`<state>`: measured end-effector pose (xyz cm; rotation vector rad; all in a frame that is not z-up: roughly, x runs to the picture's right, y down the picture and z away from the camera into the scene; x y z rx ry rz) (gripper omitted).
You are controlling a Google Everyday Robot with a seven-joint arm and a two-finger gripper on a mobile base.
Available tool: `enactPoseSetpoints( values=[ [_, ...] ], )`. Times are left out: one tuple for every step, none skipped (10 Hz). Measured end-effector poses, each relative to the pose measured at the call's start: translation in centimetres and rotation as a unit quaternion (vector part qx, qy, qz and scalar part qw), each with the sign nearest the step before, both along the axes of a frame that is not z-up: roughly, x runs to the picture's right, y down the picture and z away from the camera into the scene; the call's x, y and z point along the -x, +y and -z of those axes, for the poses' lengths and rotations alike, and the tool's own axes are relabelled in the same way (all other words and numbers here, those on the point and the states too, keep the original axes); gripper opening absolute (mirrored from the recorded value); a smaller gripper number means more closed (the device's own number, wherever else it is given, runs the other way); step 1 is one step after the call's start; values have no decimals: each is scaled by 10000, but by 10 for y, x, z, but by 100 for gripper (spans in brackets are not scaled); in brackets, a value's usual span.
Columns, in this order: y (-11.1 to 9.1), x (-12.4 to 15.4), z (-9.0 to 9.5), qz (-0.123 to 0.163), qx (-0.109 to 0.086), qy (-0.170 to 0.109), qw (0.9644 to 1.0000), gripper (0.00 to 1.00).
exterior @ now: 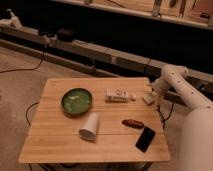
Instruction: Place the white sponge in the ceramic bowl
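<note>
The white sponge is a small cream block near the right edge of the wooden table. My gripper hangs from the white arm at the table's right side, right over and beside the sponge. The ceramic bowl is dark green with a paler inside and sits on the left half of the table, well apart from the sponge and the gripper.
A white box with printed marks lies between bowl and sponge. A white paper cup lies on its side in front of the bowl. A reddish-brown object and a black phone lie front right. Cables run on the floor.
</note>
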<state>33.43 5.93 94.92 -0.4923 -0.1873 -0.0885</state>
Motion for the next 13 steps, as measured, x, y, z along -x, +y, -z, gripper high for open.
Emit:
enactPoseSetpoints(
  values=[
    [2, 1, -4, -18, 54, 1, 10000, 80],
    [5, 2, -9, -47, 136, 1, 9999, 80],
    [6, 2, -11, -64, 192, 3, 9998, 80],
    [8, 4, -13, -71, 281, -14, 9996, 80],
    [8, 7, -14, -58, 347, -45, 9994, 76],
    [9, 9, -14, -33, 397, -95, 9992, 69],
    [10, 13, -14, 18, 442, -191, 9988, 59],
    [9, 17, -13, 78, 466, -298, 9984, 49],
    [9, 19, -13, 135, 489, -375, 9980, 40],
    [9, 20, -13, 191, 505, -437, 9976, 31],
    [9, 20, -12, 257, 522, -494, 9971, 19],
    [9, 20, -12, 305, 532, -540, 9967, 7],
    [7, 20, -11, 323, 525, -576, 9964, 2]
  ],
)
